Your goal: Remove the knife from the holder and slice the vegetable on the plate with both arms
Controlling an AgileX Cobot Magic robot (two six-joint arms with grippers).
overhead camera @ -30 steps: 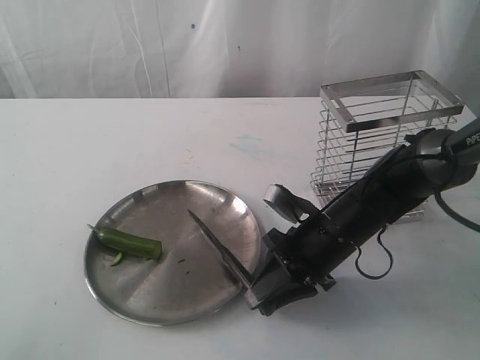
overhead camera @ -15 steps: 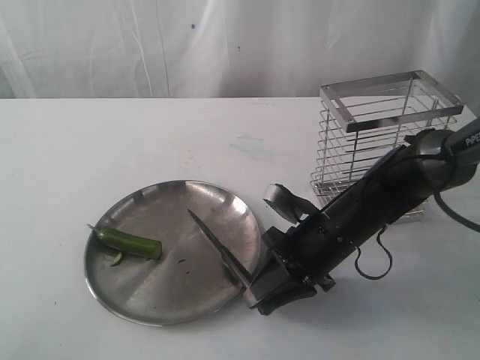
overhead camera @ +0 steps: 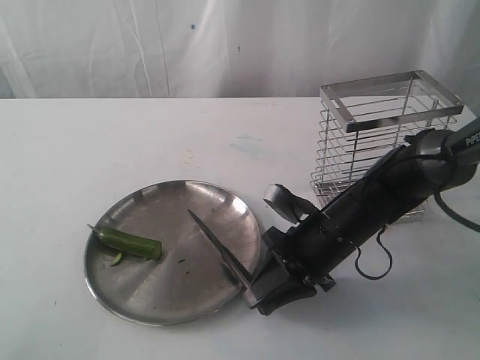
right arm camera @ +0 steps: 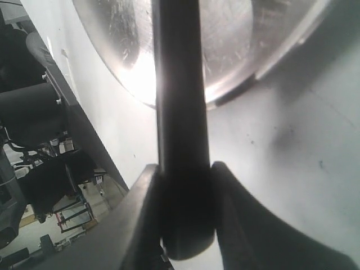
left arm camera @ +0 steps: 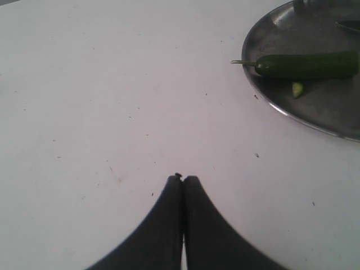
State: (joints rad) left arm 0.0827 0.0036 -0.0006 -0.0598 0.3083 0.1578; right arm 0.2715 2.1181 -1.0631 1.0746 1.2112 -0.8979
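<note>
**wire_rim:** How much room is left around the jaws?

**pod_slicer:** Loads. The white table (overhead camera: 112, 135) is seen bare on the far side of the plate from the right gripper (overhead camera: 271, 283), and its back edge is met by a white curtain (overhead camera: 225, 45). The holder (overhead camera: 401, 118) is stood well behind that gripper, next to the right arm (overhead camera: 382, 202), near the table's back edge. More bare table is seen all around the left gripper (left arm camera: 183, 179).

**wire_rim:** Anything covered up or cut off?

**pod_slicer:** The holder's lower front corner is covered by the arm, and the arm itself is cut off at the frame edge. The left gripper isn't caught by the exterior view at all. In its own wrist view the two fingers are seen pressed together with nothing between them. The plate (overhead camera: 217, 196) is only partly caught there, beyond the tips and off to one side. In the right wrist view the knife (overhead camera: 214, 244) is seen clamped by its black handle between the right jaws, with the butt end poking out behind them. The blade is cut off by the top of the frame, so whether the steel is touched by it can't be told.

**wire_rim:** And what's held in the plate?

**pod_slicer:** The rim is nearly touched by the right jaws, and the blade is pointed out from them over the middle of the plate. The vegetable (overhead camera: 131, 242) is laid near the far rim, well clear of the knife tip, stem end pointing away from the jaws. One small slice (overhead camera: 117, 259) is left just beside it.
</note>
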